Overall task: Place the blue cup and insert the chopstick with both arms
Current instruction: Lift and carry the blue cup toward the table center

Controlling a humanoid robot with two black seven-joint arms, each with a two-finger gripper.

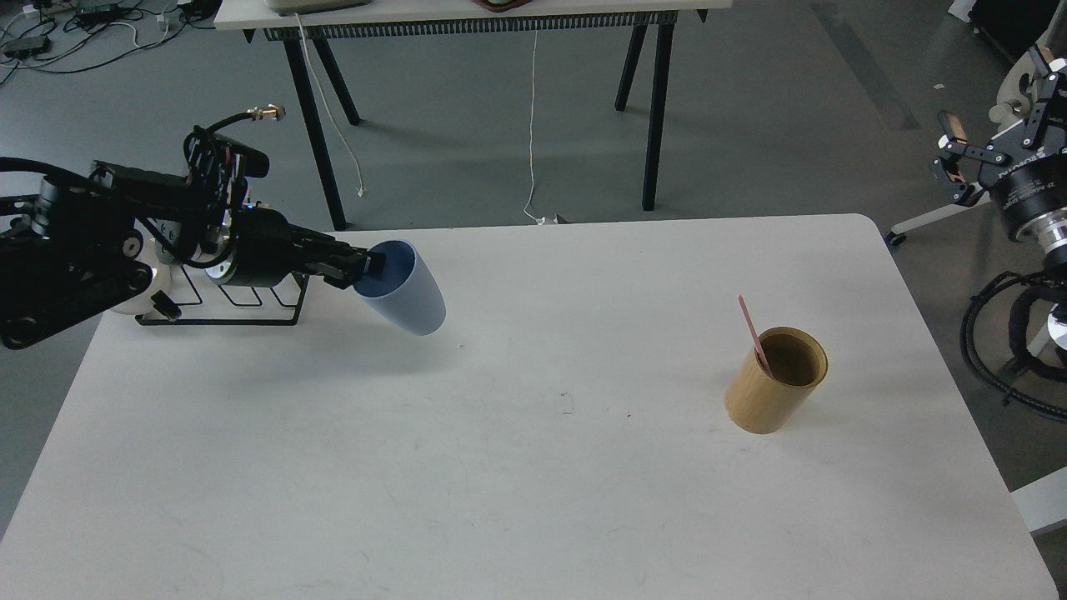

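My left gripper [371, 268] is shut on the rim of the pale blue cup [408, 293] and holds it tilted in the air above the table's back left part, its mouth facing the arm. The pink-red chopstick [753, 332] leans inside the tan wooden holder [773, 385], which stands on the right part of the white table [500, 467]. My right gripper [996, 104] is open and empty, raised off the table's right edge near the frame's right border, far from the holder.
The black wire rack [250, 304] sits at the table's back left corner, mostly hidden behind my left arm. A dark-legged table [467, 17] stands on the floor behind. A white chair base [917, 227] is at the right.
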